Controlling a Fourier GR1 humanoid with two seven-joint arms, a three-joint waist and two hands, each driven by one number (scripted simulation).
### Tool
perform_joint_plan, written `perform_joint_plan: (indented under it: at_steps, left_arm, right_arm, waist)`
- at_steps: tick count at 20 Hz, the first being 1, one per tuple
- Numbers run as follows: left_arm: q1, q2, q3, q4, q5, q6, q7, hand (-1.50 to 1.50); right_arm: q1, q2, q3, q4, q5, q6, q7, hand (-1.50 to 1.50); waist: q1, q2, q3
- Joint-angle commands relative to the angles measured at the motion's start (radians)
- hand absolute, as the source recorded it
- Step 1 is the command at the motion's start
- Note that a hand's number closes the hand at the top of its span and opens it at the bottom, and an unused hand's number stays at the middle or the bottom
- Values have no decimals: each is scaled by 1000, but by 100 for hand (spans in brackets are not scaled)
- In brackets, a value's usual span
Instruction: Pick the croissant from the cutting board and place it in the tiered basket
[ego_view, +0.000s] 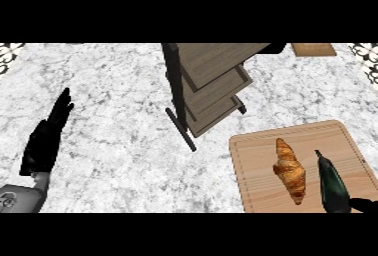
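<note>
Marbled grey worktop (111, 150) carries everything. At far left the left hand (46, 140) rests open, fingers straight, holding nothing. The tiered basket (210, 87) stands mid-scene, awaiting its load. On the cutting board (251, 150) lies the croissant (289, 170); just beside it the right hand (332, 185) holds a dark green item, likely an aubergine.
</note>
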Motion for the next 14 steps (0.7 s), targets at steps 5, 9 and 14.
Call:
perform_joint_plan:
  at_steps: [5, 9, 14]
  left_arm:
    - [-76, -28, 12, 32, -14, -39, 26, 0]
    - [-76, -77, 1, 82, -45, -17, -8, 0]
    - [-56, -72, 18, 80, -51, -40, -30, 0]
  right_arm:
    - [-266, -92, 63, -57, 0, 33, 461, -150]
    - [-337, -33, 149, 17, -17, 89, 488, -150]
    - [-396, 12, 245, 105, 24, 120, 515, -150]
  waist:
    - [27, 4, 4]
    - [26, 5, 4]
    - [29, 4, 5]
